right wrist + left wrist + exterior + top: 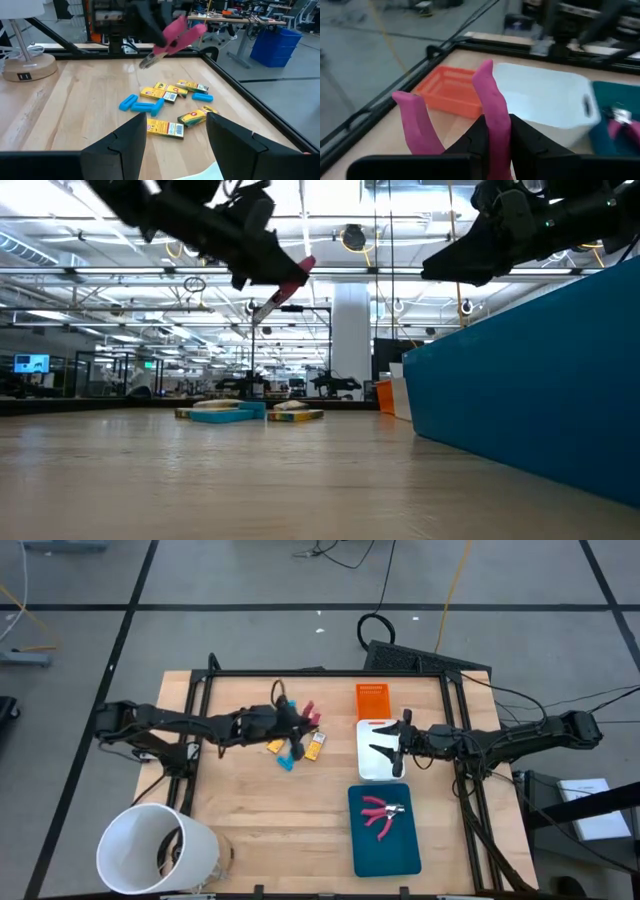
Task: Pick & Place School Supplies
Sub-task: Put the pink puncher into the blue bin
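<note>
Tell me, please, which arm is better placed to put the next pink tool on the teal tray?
Left: its gripper already holds a pink-handled tool in the air, while the right gripper hangs open over the white tray.

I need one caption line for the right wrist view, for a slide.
Left hand lifts pink-handled pliers above yellow crayon boxes and blue pieces on the wooden table.

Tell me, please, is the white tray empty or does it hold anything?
Empty as far as shown: the left wrist view shows the white tray bare inside; from above, the right gripper hides part of it.
</note>
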Available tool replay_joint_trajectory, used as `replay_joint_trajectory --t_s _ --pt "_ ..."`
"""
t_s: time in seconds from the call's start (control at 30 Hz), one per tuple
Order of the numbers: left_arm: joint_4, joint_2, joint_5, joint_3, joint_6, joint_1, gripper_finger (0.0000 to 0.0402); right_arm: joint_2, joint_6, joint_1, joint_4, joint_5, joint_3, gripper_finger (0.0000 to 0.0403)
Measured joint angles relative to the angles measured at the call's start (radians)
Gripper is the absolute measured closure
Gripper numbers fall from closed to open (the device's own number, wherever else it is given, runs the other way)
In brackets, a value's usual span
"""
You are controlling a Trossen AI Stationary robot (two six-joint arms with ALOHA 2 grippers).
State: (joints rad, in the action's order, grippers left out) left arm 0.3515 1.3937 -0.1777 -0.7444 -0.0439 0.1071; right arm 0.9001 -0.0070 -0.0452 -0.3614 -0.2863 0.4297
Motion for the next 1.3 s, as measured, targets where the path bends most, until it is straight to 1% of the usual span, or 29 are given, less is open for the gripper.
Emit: replay_joint_trajectory --t_s 0.1,0.17,0.23,0.33,0.37,0.43,0.53,0.6,0.73,0.8,0.9,0.97,1.1,1.3 --pt "0.136 -0.015 0.059 0.081 0.015 0.016 0.0351 0.0 0.001 0.0 -0.004 0.0 0.0 0.0206" --pt "0.213 -0.028 0.118 0.124 0.029 0.034 0.0351 0.0 0.004 0.0 -0.009 0.0 0.0 0.0206" --pt "0.327 -0.029 0.226 0.153 0.039 0.048 0.0351 0.006 0.004 0.0 -0.018 0.0 0.0 0.0206" --pt "0.505 -0.022 0.436 0.192 0.039 0.063 0.0351 0.037 0.004 0.0 -0.069 0.001 0.0 0.0206" --pt "0.547 -0.017 0.487 0.199 0.039 0.065 0.0351 0.055 0.004 0.0 -0.102 0.001 -0.001 0.0206" --pt "0.593 -0.013 0.563 0.213 0.038 0.065 0.0351 0.1 0.002 0.0 -0.166 0.003 0.0 0.0206" --pt "0.62 -0.013 0.661 0.214 0.039 0.06 0.0351 0.185 -0.003 0.0 -0.272 0.003 0.0 0.0206" --pt "0.637 -0.013 0.705 0.214 0.038 0.051 0.0351 0.252 -0.021 0.0 -0.355 0.003 0.0 0.0206" --pt "0.652 -0.013 0.703 0.214 0.061 0.024 0.0351 0.381 -0.059 0.0 -0.556 0.004 0.0 0.0206" --pt "0.65 -0.013 0.648 0.214 0.077 0.019 0.0351 0.433 -0.062 0.0 -0.658 0.027 0.0 0.0206" --pt "0.651 -0.012 0.526 0.213 0.115 0.007 0.0351 0.5 -0.051 0.006 -0.759 0.084 0.007 0.0206" --pt "0.655 -0.006 0.486 0.213 0.139 -0.004 0.0351 0.538 -0.032 0.01 -0.764 0.12 0.026 0.0206" --pt "0.674 -0.005 0.483 0.212 0.152 -0.016 0.035 0.619 -0.018 0.013 -0.753 0.183 0.087 0.0206" --pt "0.695 -0.005 0.486 0.208 0.148 -0.028 0.035 0.722 0.037 0.013 -0.731 0.188 0.182 0.0205"
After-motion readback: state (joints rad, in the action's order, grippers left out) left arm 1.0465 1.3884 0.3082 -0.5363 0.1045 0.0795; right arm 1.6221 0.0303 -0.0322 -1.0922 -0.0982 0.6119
